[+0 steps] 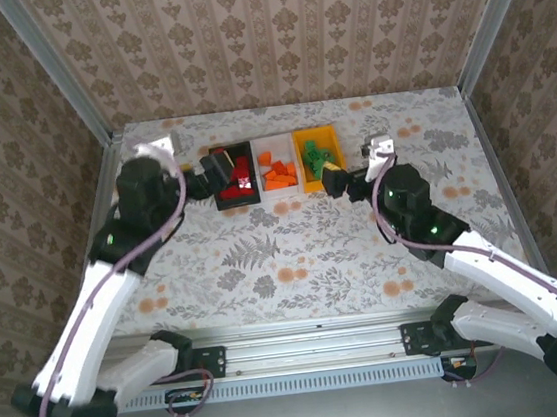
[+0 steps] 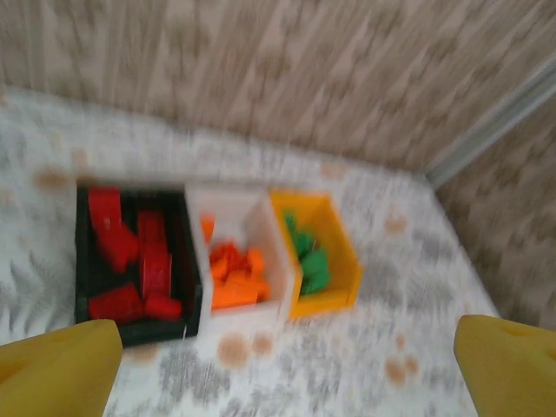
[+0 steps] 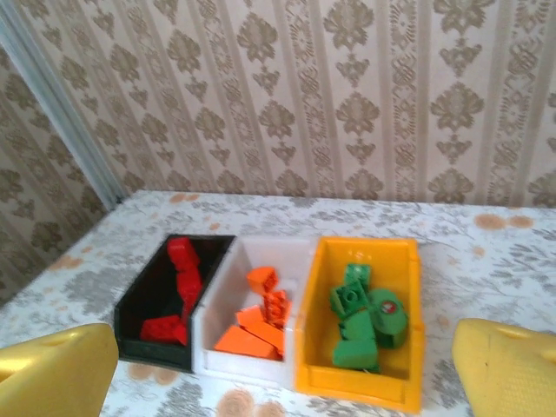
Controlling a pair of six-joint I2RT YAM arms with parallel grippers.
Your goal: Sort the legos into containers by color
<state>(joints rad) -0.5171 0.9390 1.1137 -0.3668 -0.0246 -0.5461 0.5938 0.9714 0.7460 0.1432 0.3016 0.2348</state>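
Top external view: the containers (image 1: 315,132) sit upper centre, their row running left-right, each bin lengthwise up-frame, holding red, orange and green legos (image 1: 278,176). Left gripper (image 1: 215,167) and right gripper (image 1: 333,177) gape wide, empty. One green piece's mark is unreadable.

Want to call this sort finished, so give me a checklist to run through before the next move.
1. Black bin holds only red legos: ok.
2. White bin holds only orange legos: ok.
3. Yellow bin holds only green legos: ok.
4. Left claw open, nothing in it: ok.
5. Right claw open, nothing in it: ok.
6. No stray legos on the table under the arms: cannot tell.
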